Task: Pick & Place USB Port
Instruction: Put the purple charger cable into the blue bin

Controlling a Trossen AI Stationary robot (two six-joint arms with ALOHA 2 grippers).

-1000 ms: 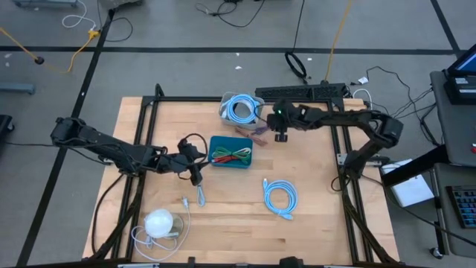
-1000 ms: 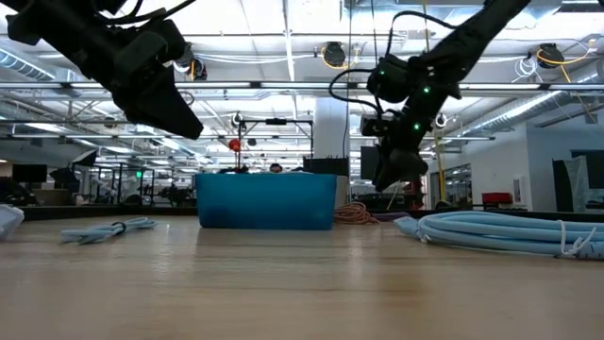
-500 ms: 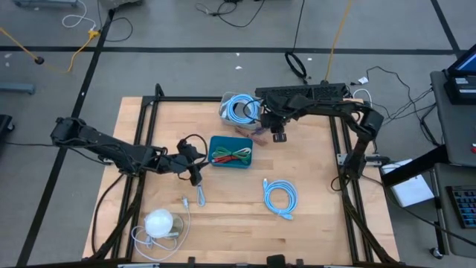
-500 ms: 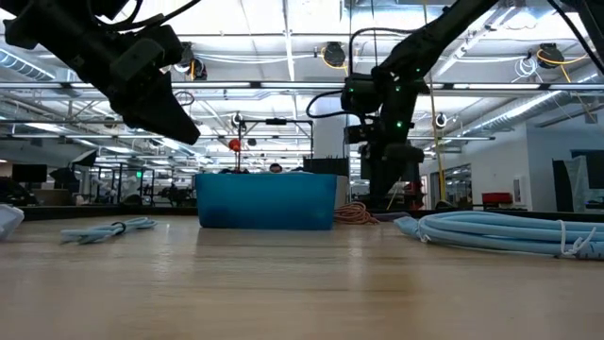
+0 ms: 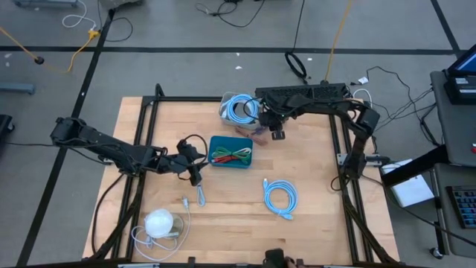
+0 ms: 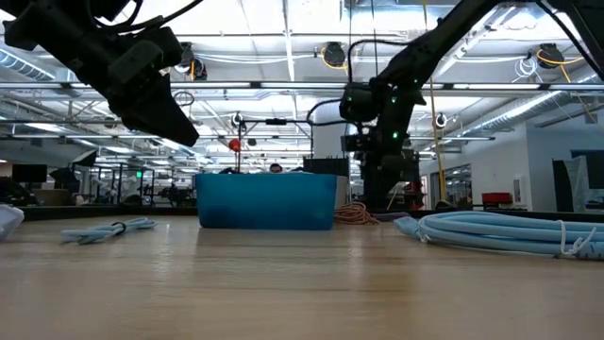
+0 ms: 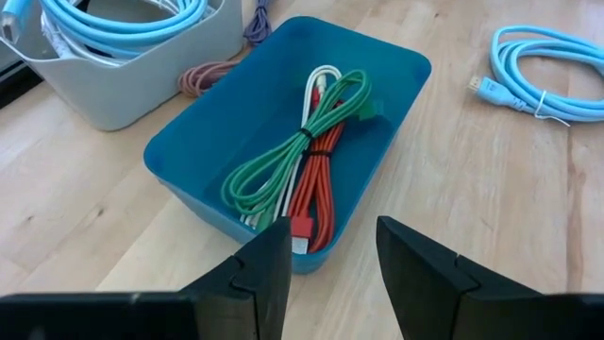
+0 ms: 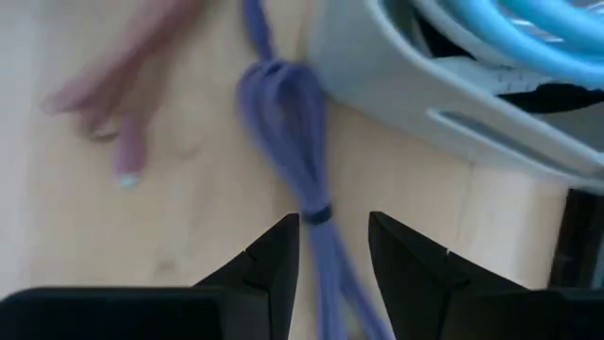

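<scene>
Hanging low over the wooden table point(image 5: 312, 193), the right gripper point(image 8: 330, 247) sits right above a purple cable point(image 8: 288, 123) that is tied in a bundle. Its two fingers are spread apart, one on each side of the cable, and they hold nothing. The purple cable lies on the wood just beside a gray basket point(image 5: 234, 113) full of light blue cable. A pink cable point(image 8: 113, 76) lies next to it, but it looks blurry, so I cannot tell its shape well.

The left gripper point(image 7: 328, 247) waits near a blue bin point(image 7: 396, 71), with its fingers apart and empty. Inside the bin lie a green cable point(image 7: 302, 142), a red cable point(image 7: 316, 198) and a white one. A light blue cable coil point(image 5: 280, 198) rests on the table, well apart from the bin. A white ball-like thing point(image 5: 158, 222) sits near the front edge.
</scene>
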